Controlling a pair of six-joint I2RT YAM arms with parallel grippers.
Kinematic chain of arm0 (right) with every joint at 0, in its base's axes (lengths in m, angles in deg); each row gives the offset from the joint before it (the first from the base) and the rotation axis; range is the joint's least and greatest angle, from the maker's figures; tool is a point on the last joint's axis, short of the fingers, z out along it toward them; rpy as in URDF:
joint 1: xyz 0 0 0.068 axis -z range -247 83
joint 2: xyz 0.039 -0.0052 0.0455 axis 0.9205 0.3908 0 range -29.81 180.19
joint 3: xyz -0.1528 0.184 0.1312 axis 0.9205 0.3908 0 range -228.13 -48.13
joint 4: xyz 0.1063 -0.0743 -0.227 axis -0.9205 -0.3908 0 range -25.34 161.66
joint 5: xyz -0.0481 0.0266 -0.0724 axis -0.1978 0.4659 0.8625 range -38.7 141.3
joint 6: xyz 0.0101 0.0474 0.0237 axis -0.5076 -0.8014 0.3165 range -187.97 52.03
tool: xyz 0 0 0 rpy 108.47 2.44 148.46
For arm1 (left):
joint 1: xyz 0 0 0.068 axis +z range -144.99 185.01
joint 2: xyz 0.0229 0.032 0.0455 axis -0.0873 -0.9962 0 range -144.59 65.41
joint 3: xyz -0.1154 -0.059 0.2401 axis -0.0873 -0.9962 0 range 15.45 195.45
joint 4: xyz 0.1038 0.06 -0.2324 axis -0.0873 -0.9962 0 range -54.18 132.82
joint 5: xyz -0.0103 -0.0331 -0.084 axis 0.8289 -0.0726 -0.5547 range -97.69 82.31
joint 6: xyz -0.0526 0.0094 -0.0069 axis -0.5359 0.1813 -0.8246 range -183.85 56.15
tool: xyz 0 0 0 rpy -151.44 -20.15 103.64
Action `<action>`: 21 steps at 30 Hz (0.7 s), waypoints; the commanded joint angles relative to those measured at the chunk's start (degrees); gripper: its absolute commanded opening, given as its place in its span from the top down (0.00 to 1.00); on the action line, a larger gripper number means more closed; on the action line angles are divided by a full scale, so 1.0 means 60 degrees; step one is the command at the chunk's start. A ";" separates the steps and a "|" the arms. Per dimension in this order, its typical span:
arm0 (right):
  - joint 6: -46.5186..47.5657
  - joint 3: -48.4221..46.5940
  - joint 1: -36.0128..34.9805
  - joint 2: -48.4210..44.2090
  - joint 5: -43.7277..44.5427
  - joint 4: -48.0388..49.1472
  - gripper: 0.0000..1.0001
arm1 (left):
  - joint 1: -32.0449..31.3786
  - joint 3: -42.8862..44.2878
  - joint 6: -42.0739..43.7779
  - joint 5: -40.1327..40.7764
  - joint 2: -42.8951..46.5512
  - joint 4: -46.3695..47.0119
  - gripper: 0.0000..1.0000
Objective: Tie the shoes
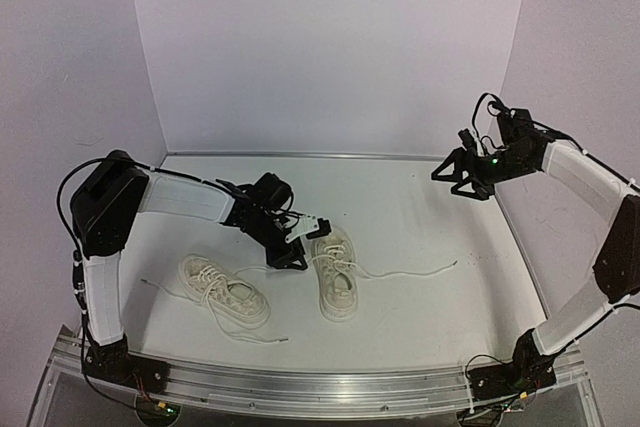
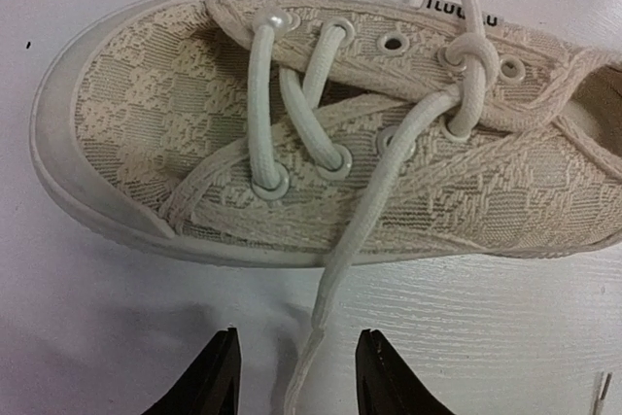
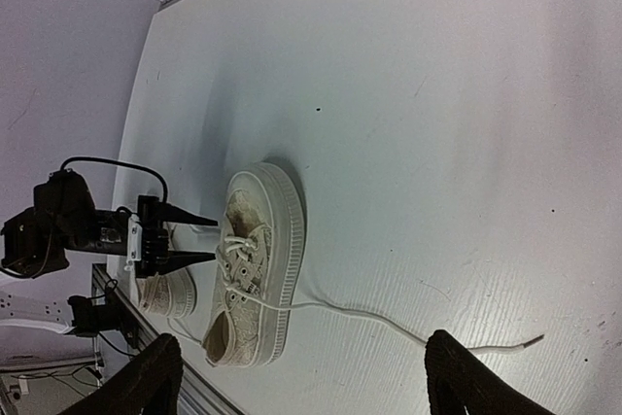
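Left claw (image 1: 292, 250) hovers low just beside the right-hand shoe (image 1: 335, 275), jaws apart, and that shoe's loose lace (image 2: 328, 284) runs down between the fingers, not pinched. The other shoe (image 1: 226, 293) lies near it to the left on the bench (image 1: 430, 322), laces sprawled. Right claw (image 1: 462, 179) hangs high at the back right, well apart from both, spread wide, holding nothing

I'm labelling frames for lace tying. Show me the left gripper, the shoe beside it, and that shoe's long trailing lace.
Left gripper (image 2: 296, 333): left wrist view, midway between fingertips.
Shoe (image 1: 336, 277): top view, laced upper.
Lace (image 3: 374, 315): right wrist view, middle of strand.
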 commanded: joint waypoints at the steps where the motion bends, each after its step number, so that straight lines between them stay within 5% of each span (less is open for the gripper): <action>1: 0.0003 -0.0078 0.0036 -0.0280 -0.0128 0.0173 0.18 | -0.0033 0.0345 0.0361 -0.0213 -0.0252 -0.0046 0.61; 6: -0.0011 -0.0113 0.0023 -0.0237 -0.0179 0.0161 0.20 | -0.0113 0.0293 0.0595 0.0009 -0.0441 -0.0369 0.67; 14: -0.0045 -0.0182 -0.0097 -0.0134 -0.0322 0.0177 0.26 | -0.0324 0.0373 0.0701 0.0583 -0.0396 -0.0595 0.98; 21: -0.0313 -0.0186 -0.0765 0.0089 -0.0317 0.0335 0.38 | -0.0368 0.0213 -0.0471 -0.0028 0.0800 0.0145 1.00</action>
